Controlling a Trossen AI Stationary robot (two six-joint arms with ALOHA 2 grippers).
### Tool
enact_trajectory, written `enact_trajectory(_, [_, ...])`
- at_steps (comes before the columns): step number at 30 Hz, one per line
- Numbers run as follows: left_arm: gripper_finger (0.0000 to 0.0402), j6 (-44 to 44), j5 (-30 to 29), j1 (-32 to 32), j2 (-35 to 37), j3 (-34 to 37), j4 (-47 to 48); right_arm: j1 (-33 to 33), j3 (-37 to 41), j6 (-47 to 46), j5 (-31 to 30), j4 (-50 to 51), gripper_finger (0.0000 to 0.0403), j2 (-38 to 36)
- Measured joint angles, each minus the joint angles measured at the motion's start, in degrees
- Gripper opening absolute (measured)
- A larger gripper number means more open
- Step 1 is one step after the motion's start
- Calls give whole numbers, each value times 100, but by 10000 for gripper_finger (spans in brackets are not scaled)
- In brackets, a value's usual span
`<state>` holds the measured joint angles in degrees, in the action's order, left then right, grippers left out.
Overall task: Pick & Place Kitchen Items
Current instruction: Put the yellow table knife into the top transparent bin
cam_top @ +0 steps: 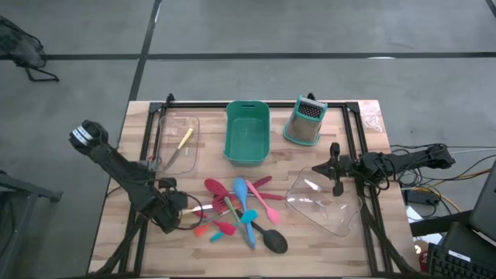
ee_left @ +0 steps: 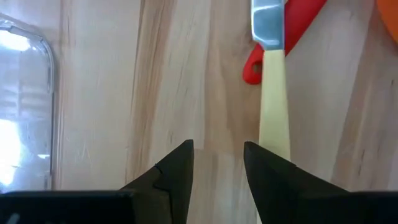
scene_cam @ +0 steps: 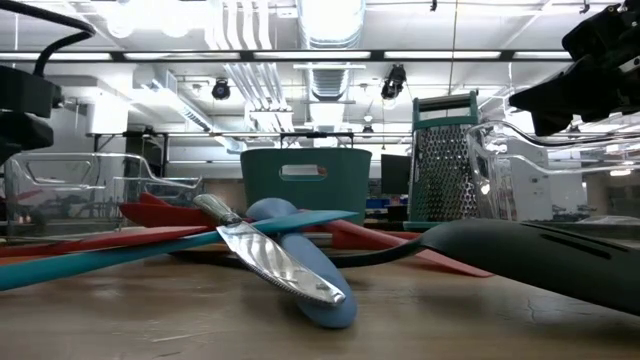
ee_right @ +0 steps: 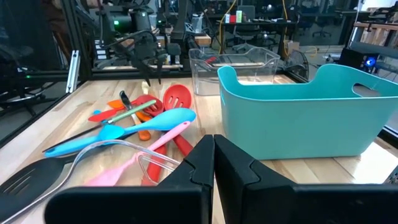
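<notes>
The kitchen items (cam_top: 240,209) lie in a heap at the table's near middle: red, pink and blue spatulas and spoons and a black-headed spoon (cam_top: 275,242). They also show in the right wrist view (ee_right: 140,121). A cream-handled knife (ee_left: 273,93) lies at the heap's left. My left gripper (ee_left: 217,165) is open just left of it, and the handle's end lies beside one fingertip (ee_left: 264,171), outside the gap. My right gripper (cam_top: 335,180) is shut on a tilted clear container (cam_top: 322,203). A second clear container (cam_top: 177,143) at the far left holds a thin yellow tool (cam_top: 184,139). My right gripper pinches the clear container's wall at its rim (ee_right: 177,163) between its two fingers; its own fingers hide the exact place. The fingers come level from the table's right. The container is tilted, its held side raised (scene_cam: 500,160); whether its low side rests on the table I cannot tell.
A teal bin (cam_top: 247,132) stands at the far middle, and a teal-framed box grater (cam_top: 304,122) stands to its right. Bare wood lies between the heap and the left container. Black frame bars (cam_top: 151,139) run along the table's left and right sides.
</notes>
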<state>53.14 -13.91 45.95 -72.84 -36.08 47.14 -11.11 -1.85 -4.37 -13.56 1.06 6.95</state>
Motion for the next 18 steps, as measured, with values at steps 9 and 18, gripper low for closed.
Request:
enact_trajectory(9, [147, 305, 31, 2, 8, -111, -609, 1, 0, 1, 0, 0, 8, 1])
enact_trajectory(18, [147, 646, -110, 2, 0, -26, -735, 0, 0, 1, 0, 0, 8, 1])
